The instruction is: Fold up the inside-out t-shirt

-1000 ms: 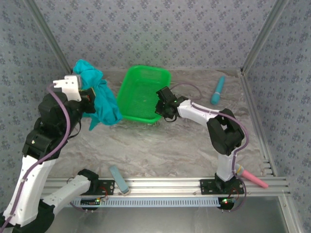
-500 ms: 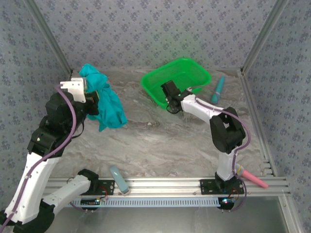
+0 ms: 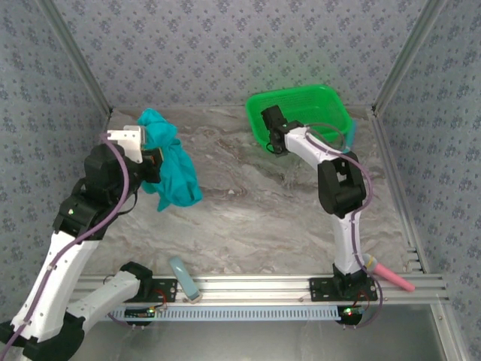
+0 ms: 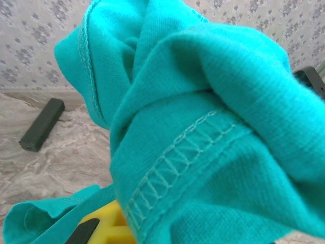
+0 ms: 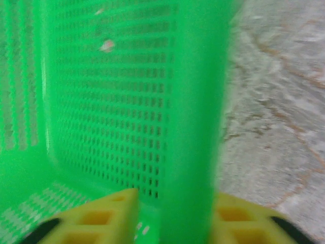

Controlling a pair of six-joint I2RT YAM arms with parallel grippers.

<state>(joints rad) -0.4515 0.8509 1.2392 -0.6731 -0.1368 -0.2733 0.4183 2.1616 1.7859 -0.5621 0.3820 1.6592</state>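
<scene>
Left of and nearer than the green basket [image 3: 325,105], the left end effector [image 3: 152,161] is clenched on the bunched inside-out t-shirt [image 3: 176,179], which hangs above the desk [image 3: 248,214]; farther back, the right end effector [image 3: 270,125] straddles the basket's wall, and whether it is grasping or released cannot be told

Green plastic mesh basket [image 3: 319,105] at far right of marble-look surface [image 3: 248,218], near back wall; its perforated wall [image 5: 117,101] seen close-up, blurred, in right wrist view. Teal stick [image 3: 353,135] peeks out at basket's right edge. Pink rod [image 3: 391,276] on front rail, R side. Light-blue bar [image 3: 183,277] on rail, L side. Dark block [image 4: 42,124] lies on surface in left wrist view.
</scene>
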